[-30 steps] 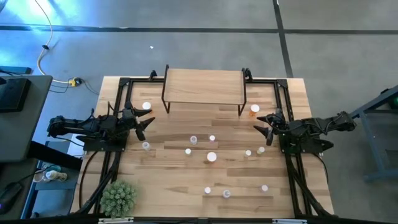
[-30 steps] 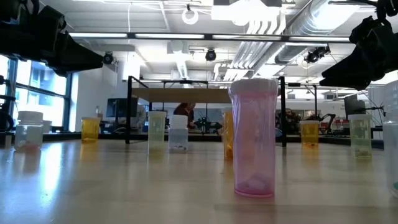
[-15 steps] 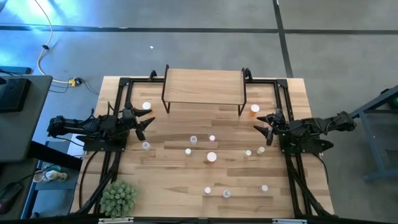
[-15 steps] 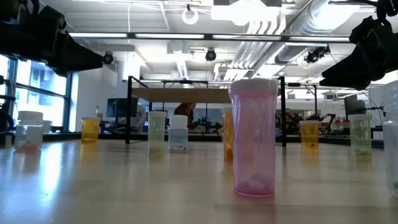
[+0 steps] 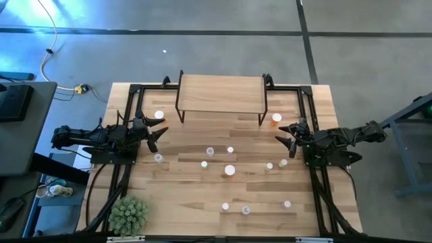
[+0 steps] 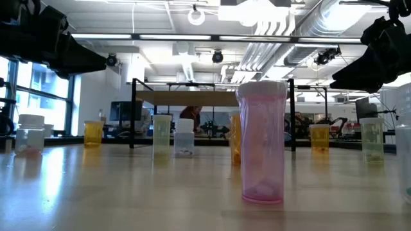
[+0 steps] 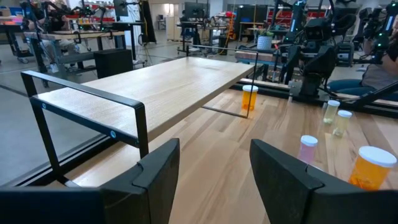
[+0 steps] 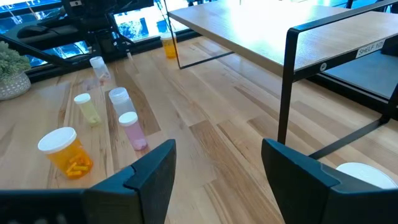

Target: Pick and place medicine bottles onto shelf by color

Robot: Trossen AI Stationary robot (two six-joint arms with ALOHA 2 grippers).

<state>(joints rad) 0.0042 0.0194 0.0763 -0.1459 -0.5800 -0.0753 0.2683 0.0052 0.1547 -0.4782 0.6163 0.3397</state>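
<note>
striped wood table (image 5: 189, 202) in an open workshop; shelf (image 5: 221, 93) bare at the far edge, medicine bottles (image 5: 229, 170) scattered on the tabletop before it. left gripper (image 5: 156, 136) and right gripper (image 5: 284, 140) both apart, empty.

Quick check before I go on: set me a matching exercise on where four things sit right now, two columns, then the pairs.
Things:
1. shelf
2. plant ball
3. left gripper
4. orange bottle

Places:
A. near corner of the table on the left arm's side
B. on the table beside the shelf's leg on the right arm's side
C. far middle of the table, top bare
D. open and empty above the table's left side

Pairs: 1-C, 2-A, 3-D, 4-B
</note>
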